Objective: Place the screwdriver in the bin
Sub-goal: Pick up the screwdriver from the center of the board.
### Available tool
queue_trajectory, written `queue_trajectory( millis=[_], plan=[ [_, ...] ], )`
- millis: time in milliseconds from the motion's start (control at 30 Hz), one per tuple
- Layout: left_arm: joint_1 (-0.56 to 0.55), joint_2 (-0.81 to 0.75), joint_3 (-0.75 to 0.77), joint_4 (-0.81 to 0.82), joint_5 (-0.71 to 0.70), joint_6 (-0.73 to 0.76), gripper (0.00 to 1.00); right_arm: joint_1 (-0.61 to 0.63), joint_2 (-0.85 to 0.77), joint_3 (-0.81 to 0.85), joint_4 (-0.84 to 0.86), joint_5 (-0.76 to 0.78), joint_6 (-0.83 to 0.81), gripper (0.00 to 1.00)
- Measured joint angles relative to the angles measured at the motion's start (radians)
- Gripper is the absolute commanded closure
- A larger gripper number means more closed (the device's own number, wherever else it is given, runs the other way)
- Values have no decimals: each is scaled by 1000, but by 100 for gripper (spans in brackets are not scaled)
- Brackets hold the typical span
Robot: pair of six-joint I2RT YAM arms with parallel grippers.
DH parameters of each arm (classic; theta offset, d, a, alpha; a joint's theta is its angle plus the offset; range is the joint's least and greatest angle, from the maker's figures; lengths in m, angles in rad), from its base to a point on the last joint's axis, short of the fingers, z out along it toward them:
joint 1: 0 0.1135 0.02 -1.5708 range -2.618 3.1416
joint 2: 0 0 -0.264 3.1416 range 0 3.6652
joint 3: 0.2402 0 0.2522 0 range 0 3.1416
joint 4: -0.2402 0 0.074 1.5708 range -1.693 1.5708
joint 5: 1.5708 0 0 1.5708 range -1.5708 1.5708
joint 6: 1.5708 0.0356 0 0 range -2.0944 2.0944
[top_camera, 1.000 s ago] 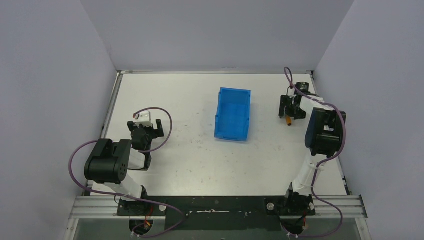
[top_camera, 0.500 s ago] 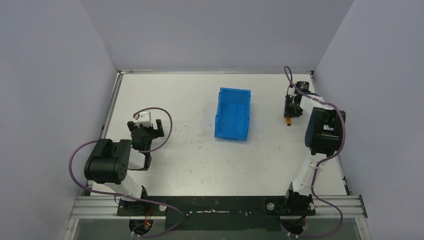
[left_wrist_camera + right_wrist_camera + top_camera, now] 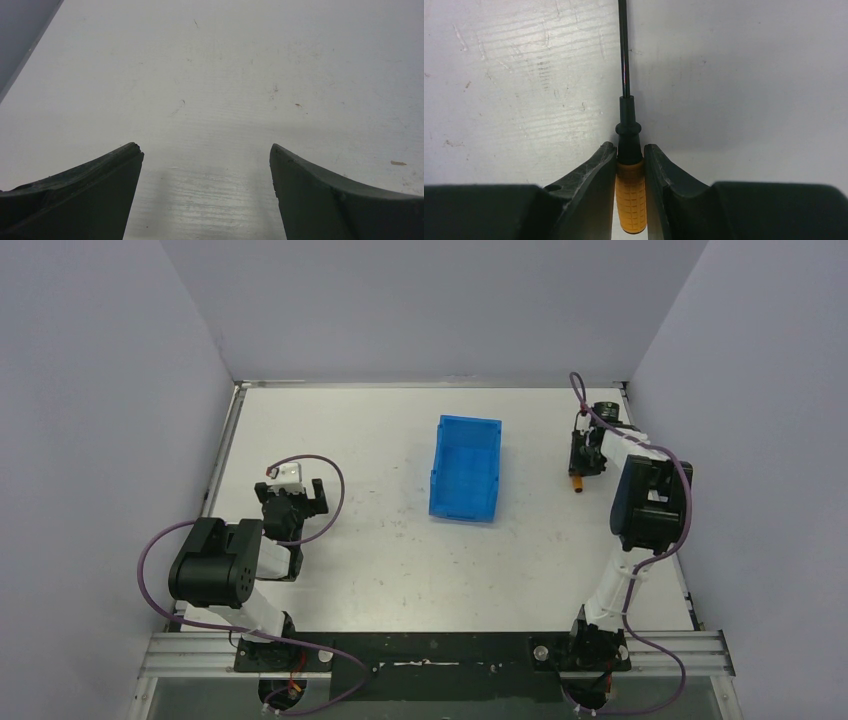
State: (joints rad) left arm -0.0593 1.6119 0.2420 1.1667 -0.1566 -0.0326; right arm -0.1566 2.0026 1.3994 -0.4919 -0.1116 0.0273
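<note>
The screwdriver has an orange gridded handle and a thin black shaft; it lies on the white table at the far right. My right gripper is shut on it, both fingers pressed against the handle's sides. From above, the right gripper stands over it and only the orange end of the screwdriver shows. The blue bin stands open-topped in the middle of the table, well left of that gripper. My left gripper is open over bare table, seen from above as the left gripper near the left side.
Grey walls close in the table on the left, back and right; the right wall runs close beside the right arm. A metal rail carries both arm bases at the near edge. Purple cables loop off each arm.
My right gripper has closed from open onto the screwdriver's handle. The screwdriver, the bin and the left arm have stayed where they were.
</note>
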Motion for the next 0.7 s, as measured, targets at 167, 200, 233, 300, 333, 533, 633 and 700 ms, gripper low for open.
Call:
queue_trajectory(
  millis=[167,200,233,300,333,533,633,700],
  plan=[
    [0,0,0,0,0,0,3,0,-34,11,-49,0,21,100],
    [0,0,0,0,0,0,3,0,-46,18,-62,0,26,100],
    [0,0,0,0,0,0,3,0,-57,25,-71,0,32,100],
    [0,0,0,0,0,0,3,0,-81,42,-85,-1,40,100],
    [0,0,0,0,0,0,3,0,-98,52,-93,-1,45,100],
    [0,0,0,0,0,0,3,13,-168,114,-134,0,65,100],
    [0,0,0,0,0,0,3,26,-185,157,-164,1,72,100],
    [0,0,0,0,0,0,3,41,-193,187,-184,5,79,100]
  ],
)
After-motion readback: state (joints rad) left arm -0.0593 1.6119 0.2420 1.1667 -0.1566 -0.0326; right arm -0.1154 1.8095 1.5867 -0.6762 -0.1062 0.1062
